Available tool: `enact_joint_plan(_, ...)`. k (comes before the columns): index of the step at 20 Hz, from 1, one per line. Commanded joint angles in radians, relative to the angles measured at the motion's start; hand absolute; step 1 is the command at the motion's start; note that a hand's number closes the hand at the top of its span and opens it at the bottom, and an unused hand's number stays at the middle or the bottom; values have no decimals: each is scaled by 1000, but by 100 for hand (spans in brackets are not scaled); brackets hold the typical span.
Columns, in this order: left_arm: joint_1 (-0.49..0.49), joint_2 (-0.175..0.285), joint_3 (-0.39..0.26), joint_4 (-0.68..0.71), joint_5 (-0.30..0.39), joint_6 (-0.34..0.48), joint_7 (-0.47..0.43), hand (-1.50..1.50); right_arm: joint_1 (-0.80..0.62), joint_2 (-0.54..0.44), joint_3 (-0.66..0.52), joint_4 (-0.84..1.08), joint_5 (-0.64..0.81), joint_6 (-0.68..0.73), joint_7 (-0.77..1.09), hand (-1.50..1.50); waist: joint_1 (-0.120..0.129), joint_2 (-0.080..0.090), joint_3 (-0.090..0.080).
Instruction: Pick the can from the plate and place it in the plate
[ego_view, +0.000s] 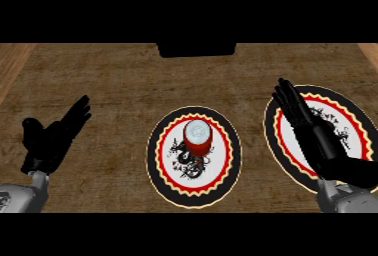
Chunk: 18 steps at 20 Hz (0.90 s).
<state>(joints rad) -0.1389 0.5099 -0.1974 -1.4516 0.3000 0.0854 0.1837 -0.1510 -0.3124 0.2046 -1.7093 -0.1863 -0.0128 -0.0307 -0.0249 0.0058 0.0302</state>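
Red cylindrical can, silver lid, stands upright on central round scallop-rimmed plate. Right hand flat, empty, above matching right-side plate. Left hand open, empty, over grainy brown counter.

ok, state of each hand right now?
Left hand: open, holding nothing.
Right hand: open, holding nothing, over the right plate.

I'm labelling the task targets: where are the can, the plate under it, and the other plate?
can (197, 132): head view, on its silver lid.
centre plate (193, 203): head view, on its lower rim.
right plate (270, 131): head view, on its left rim.
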Motion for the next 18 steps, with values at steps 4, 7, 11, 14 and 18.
enact_joint_plan(4, -126, 9, -34, -127, -60, -45, -107, 0, -26, 53, 108, 286, -167, 130, 344, -150, 121, 33, -30)
enact_joint_plan(7, -181, 0, -61, -164, -60, -89, -144, 0, -130, -126, 239, 329, -8, 279, 454, -150, 184, 38, -44)
enact_joint_plan(11, -191, -58, -118, -189, -85, -81, -174, 0, -352, -136, 311, 409, 12, 442, 564, -150, 192, 25, -35)
enact_joint_plan(14, -203, -44, -94, -155, -83, -92, -183, 0, -534, -137, 357, 471, 86, 528, 598, -150, 174, 22, -34)
enact_joint_plan(18, -169, -53, -88, -178, -84, -81, -192, 0, -745, -4, 355, 663, 48, 630, 668, -150, 143, 14, -32)
